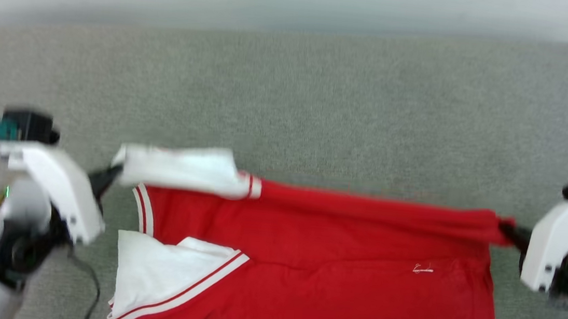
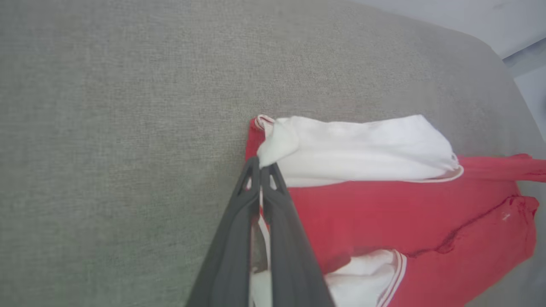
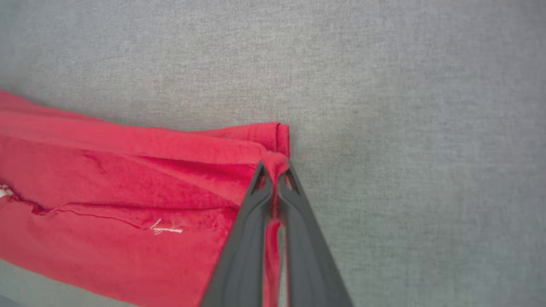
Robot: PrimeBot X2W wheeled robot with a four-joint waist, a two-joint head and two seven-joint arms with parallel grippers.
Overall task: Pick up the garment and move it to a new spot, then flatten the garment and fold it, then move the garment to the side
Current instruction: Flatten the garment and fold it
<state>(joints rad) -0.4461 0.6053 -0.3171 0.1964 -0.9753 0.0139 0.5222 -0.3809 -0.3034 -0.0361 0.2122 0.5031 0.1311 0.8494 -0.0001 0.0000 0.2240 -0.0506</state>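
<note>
Left gripper: jaws pinched tight on the corner of the white sleeve, cloth right at the tips.
Right gripper: jaws clamped on the red hem corner, fabric running off to the left of the tips.
Red jersey T-shirt: stretched between the two sets of jaws, far edge raised over the near half, on the grey fabric surface.
Progress: looks mid-fold, lengthwise fold under way; remaining folds and the move aside are left.
Containers: none in play; the shirt lies straight on the surface.
</note>
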